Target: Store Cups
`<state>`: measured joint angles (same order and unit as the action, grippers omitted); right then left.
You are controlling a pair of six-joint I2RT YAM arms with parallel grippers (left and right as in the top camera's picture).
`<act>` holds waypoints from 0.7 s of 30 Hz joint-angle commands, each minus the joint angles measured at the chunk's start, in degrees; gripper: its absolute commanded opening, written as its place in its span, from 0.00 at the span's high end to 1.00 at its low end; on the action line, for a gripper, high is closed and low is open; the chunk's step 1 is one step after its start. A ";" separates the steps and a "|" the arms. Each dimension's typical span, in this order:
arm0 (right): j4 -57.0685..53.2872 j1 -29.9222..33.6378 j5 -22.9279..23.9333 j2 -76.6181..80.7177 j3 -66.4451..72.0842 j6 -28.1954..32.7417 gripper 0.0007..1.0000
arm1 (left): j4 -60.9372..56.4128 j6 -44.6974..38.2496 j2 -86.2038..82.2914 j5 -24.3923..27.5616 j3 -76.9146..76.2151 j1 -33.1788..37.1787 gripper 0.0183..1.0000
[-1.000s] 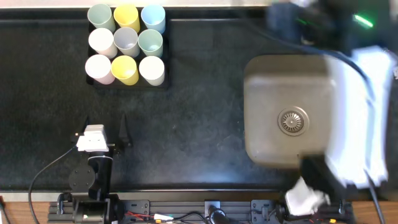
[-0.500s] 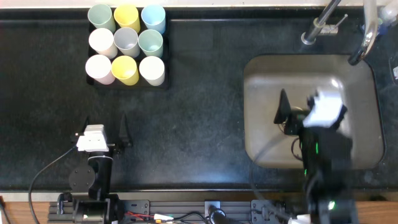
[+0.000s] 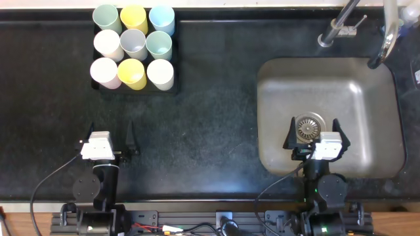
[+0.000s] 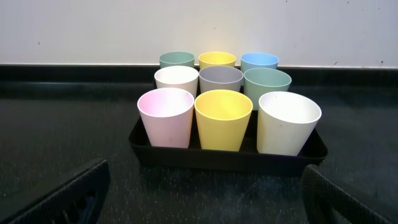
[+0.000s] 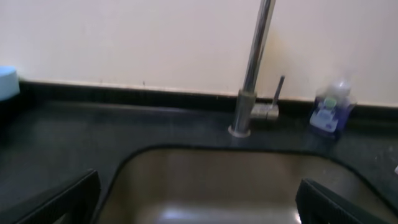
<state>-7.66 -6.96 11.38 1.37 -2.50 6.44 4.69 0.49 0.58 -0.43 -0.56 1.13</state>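
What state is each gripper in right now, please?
Left gripper: open, holding nothing.
Right gripper: open, holding nothing.

A kitchen: a black bench [image 3: 210, 144] with a steel sink [image 3: 367, 105] set in it, a tap [image 5: 254, 68] and a soap bottle [image 5: 331, 111] by the wall [image 5: 124, 37].

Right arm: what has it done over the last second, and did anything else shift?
The right gripper swept across the sink from its right side toward the arm's own base and settled, open and empty, at the sink's near side. Nothing was grasped or released. The open left gripper and the nine cups in their tray stayed put.
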 commanded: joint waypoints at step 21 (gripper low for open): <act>4.31 6.62 -0.87 -1.18 2.25 0.42 0.00 | 0.13 0.66 -0.46 -0.04 0.11 -0.22 0.00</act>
<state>-3.97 -0.73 10.85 0.89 -1.06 6.68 4.69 0.49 0.58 -0.43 -0.56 1.13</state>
